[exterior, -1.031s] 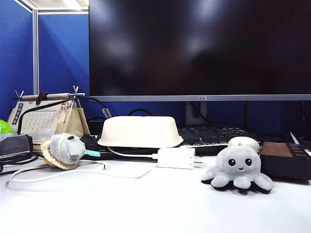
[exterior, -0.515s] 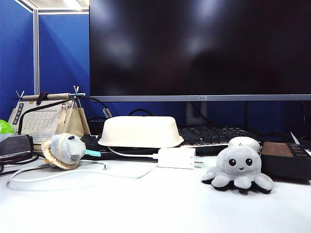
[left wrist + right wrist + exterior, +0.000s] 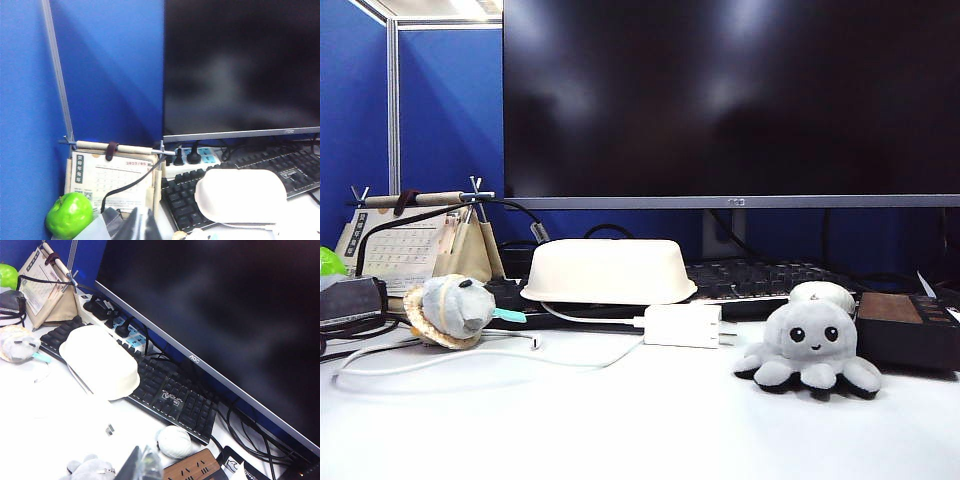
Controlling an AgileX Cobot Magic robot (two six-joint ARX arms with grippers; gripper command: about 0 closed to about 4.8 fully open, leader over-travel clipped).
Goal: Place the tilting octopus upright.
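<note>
Black glass fills most of what I see: the monitor (image 3: 730, 100) spans the back of the desk, with blue partition walls (image 3: 450, 110) behind it. Below it a black keyboard (image 3: 760, 280) runs along the white desk (image 3: 620, 420), and an upturned cream dish (image 3: 608, 270) lies over its left part. A desk calendar (image 3: 405, 245) stands at far left, a dark box (image 3: 908, 325) at far right. A white charger (image 3: 682, 325) with its cable lies just in front of the dish. A grey round plush with a tan brim (image 3: 448, 310) lies on the left.

The octopus (image 3: 810, 348) sits upright on the right, just beside the box, a white ball (image 3: 822, 294) behind it.

My left gripper (image 3: 141, 227) shows only its tips; they are closed on nothing. My right gripper (image 3: 145, 465) is closed on nothing, above the octopus.
</note>
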